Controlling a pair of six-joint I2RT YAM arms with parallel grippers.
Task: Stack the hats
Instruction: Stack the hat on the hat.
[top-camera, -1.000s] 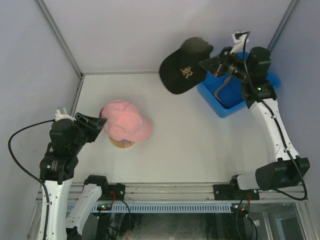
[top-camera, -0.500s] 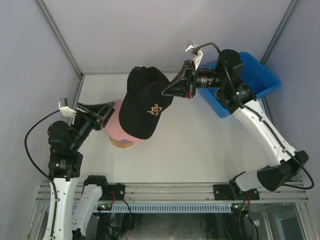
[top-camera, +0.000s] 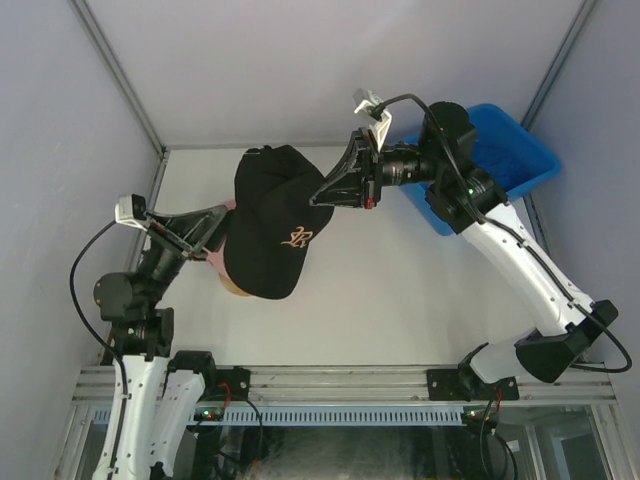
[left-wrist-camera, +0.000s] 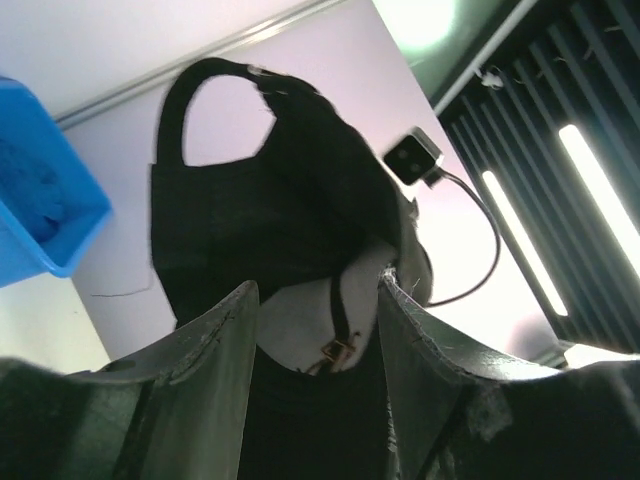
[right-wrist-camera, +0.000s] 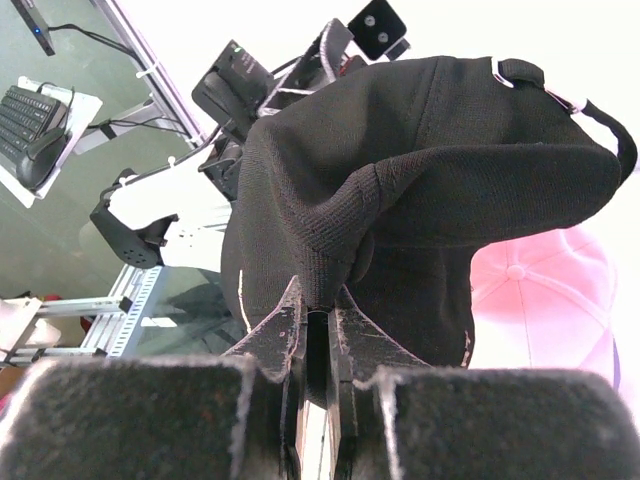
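A black hat (top-camera: 268, 215) with an embroidered logo hangs over the pink hat (top-camera: 216, 256), hiding most of it. My right gripper (top-camera: 325, 190) is shut on a fold of the black hat's crown (right-wrist-camera: 420, 160), pinched at the fingertips (right-wrist-camera: 320, 290). The pink hat (right-wrist-camera: 540, 300) shows below and to the left of it. My left gripper (top-camera: 203, 226) points upward at the hats' left side with its jaws apart. In the left wrist view the black hat's underside (left-wrist-camera: 250, 200) and its buckled strap (left-wrist-camera: 335, 345) show between the open fingers (left-wrist-camera: 215, 340).
A blue bin (top-camera: 500, 150) stands at the back right behind the right arm, and shows as well in the left wrist view (left-wrist-camera: 40, 190). A wooden stand (top-camera: 236, 290) peeks out under the hats. Grey walls close in the left and back sides.
The right arm has carried the black hat left from beside the bin to over the pink hat. The left gripper has tilted upward and its jaws have opened a little wider.
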